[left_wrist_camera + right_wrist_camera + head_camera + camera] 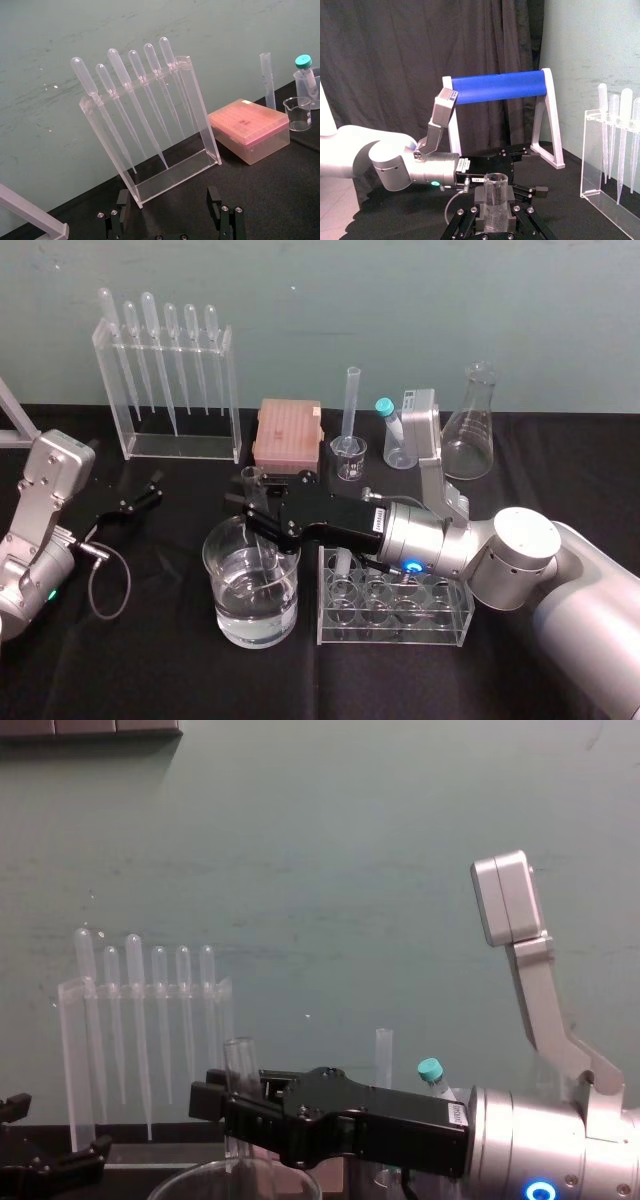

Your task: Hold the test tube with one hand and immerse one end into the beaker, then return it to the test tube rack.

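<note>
Right gripper point(256, 516): closed on the test tube point(250, 480), which I am holding upright over the beaker point(222, 575). From the right wrist view the tube sits clamped between the two fingers, open rim upward.

Test tube: clear, uncapped. Its upper part stands above the fingers and its lower part drops inside the beaker's rim. The bottom end appears to reach the water, though I cannot be sure how deep it goes.

Beaker: wide, clear, roughly half full of water, near centre of the black table point(150, 660).

Test tube rack point(440, 625): clear acrylic, just right of the beaker, under my right forearm. Open holes are visible.

Left gripper point(135, 502): idle at the left, well apart from the beaker, fingers point(215, 200) spread with nothing between them.

Far row, left to right: pipette stand point(170, 380) with six pipettes, pink tip box point(288, 432), small glass beaker point(349, 455) with a slim cylinder point(351, 410) behind it, teal-capped tube point(390, 425) in a frosted cup, conical flask point(470, 430).

Progress, as I judge it: pick-up done, dip under way or just reached. Remaining: lift clear, carry right, seat the tube in a rack hole, release.

Markings: a white sticker on the right wrist, its print too small to read. No other legible writing.
</note>
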